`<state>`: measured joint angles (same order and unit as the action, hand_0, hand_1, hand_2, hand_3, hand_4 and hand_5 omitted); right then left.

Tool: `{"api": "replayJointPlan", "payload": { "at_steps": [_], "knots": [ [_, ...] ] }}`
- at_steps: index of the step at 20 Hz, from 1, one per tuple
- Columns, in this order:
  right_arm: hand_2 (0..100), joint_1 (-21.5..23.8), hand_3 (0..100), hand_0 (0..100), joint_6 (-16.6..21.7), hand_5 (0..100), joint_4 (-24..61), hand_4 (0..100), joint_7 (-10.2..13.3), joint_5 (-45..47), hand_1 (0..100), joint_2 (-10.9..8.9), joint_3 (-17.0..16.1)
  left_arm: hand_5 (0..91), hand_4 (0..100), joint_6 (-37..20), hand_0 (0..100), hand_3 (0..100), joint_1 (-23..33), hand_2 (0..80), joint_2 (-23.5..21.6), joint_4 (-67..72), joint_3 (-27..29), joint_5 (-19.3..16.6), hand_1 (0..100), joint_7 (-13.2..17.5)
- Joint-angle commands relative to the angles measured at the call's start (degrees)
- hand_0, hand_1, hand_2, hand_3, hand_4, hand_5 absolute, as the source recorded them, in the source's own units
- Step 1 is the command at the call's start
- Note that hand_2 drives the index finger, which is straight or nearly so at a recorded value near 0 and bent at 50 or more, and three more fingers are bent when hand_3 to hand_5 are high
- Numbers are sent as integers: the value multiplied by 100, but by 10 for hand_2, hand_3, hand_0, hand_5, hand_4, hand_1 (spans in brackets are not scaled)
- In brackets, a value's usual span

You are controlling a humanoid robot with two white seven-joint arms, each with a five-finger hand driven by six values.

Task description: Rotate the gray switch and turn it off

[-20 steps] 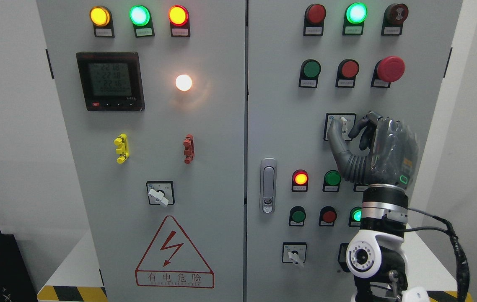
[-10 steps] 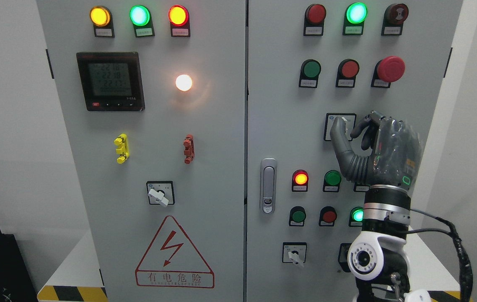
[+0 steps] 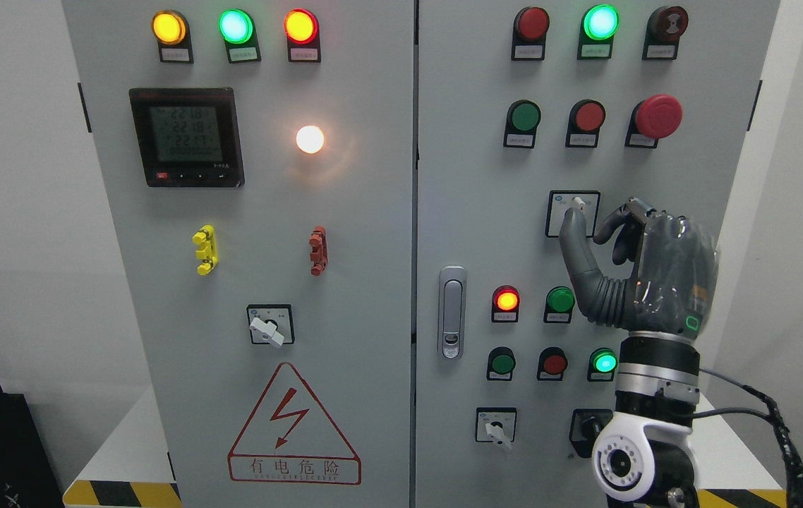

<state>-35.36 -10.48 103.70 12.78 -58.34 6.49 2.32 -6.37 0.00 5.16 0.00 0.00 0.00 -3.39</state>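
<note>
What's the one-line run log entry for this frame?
right hand | at gray switch | thumb touching knob | grasp unclear | left hand unseen

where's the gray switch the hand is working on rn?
Head view: the gray switch sits mid-height on the right cabinet door, below the red mushroom button and above the unlit green button, at the right hand's thumb tip.

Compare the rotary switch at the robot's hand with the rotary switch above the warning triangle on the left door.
The switch by the right hand, the gray switch, has its handle pointing nearly straight up; the left-door switch has its handle slanting down to the right. The gray switch is partly hidden behind the thumb; the left-door switch stands fully exposed. Both are pale handles on square black-framed plates.
</note>
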Motion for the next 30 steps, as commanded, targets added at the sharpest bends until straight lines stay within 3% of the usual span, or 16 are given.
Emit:
{"api": "replayJointPlan", "payload": {
  "at_steps": [1, 5, 6, 7, 8, 9, 10, 11, 13, 16, 20, 30],
  "knots": [
    [638, 529, 1000, 333, 370, 1000, 695, 1000, 181, -2, 234, -350, -29, 0, 0, -5, 120, 0, -53, 0, -7, -141, 44, 114, 389, 5],
    [560, 828, 955, 328, 844, 942, 888, 950, 181, -2, 233, -710, -109, 0, 0, -5, 120, 0, -53, 0, 2, -141, 44, 114, 389, -4],
    [552, 924, 919, 329, 985, 907, 932, 885, 173, 7, 233, -832, -109, 0, 0, -5, 120, 0, -53, 0, 2, -141, 44, 114, 389, 5],
    [532, 1030, 791, 330, 1091, 828, 985, 734, 181, 7, 236, -956, -109, 0, 0, 4, 120, 0, -53, 0, 2, -141, 44, 114, 389, 5],
    [525, 1100, 762, 331, 1144, 786, 1038, 694, 181, 7, 236, -1061, -117, 0, 0, -5, 120, 0, -53, 0, 2, -141, 44, 114, 389, 5],
    [477, 1162, 610, 333, 1153, 597, 1082, 536, 181, 7, 236, -1123, -117, 0, 0, -5, 120, 0, -53, 0, 2, -141, 44, 114, 389, 5],
    [430, 1215, 515, 333, 1171, 481, 1117, 442, 181, 7, 236, -1159, -117, 0, 0, -5, 120, 0, -53, 0, 2, -141, 44, 114, 389, 5],
    [404, 1268, 475, 333, 1197, 425, 1170, 401, 181, 7, 236, -1211, -117, 0, 0, -5, 120, 0, -53, 0, -7, -141, 44, 114, 389, 5],
    [255, 1338, 288, 339, 1285, 134, 1257, 178, 181, 7, 224, -1334, -126, 0, 0, -5, 120, 0, -53, 0, 2, -141, 44, 114, 389, 5],
    [145, 1374, 159, 353, 1338, 0, 1328, 57, 173, 33, 179, -1484, -126, 0, 0, -5, 120, 0, -53, 0, 2, -141, 44, 114, 389, 5],
    [121, 1409, 130, 354, 1338, 0, 1381, 29, 129, 393, 155, -1695, -126, 0, 0, -5, 120, 0, -53, 0, 2, -141, 44, 114, 389, -4],
    [139, 1453, 143, 332, 1461, 0, 1381, 43, 85, 402, 150, -1677, -12, 0, 0, -5, 120, 0, -53, 0, -7, -141, 44, 114, 389, 5]
  ]
}}
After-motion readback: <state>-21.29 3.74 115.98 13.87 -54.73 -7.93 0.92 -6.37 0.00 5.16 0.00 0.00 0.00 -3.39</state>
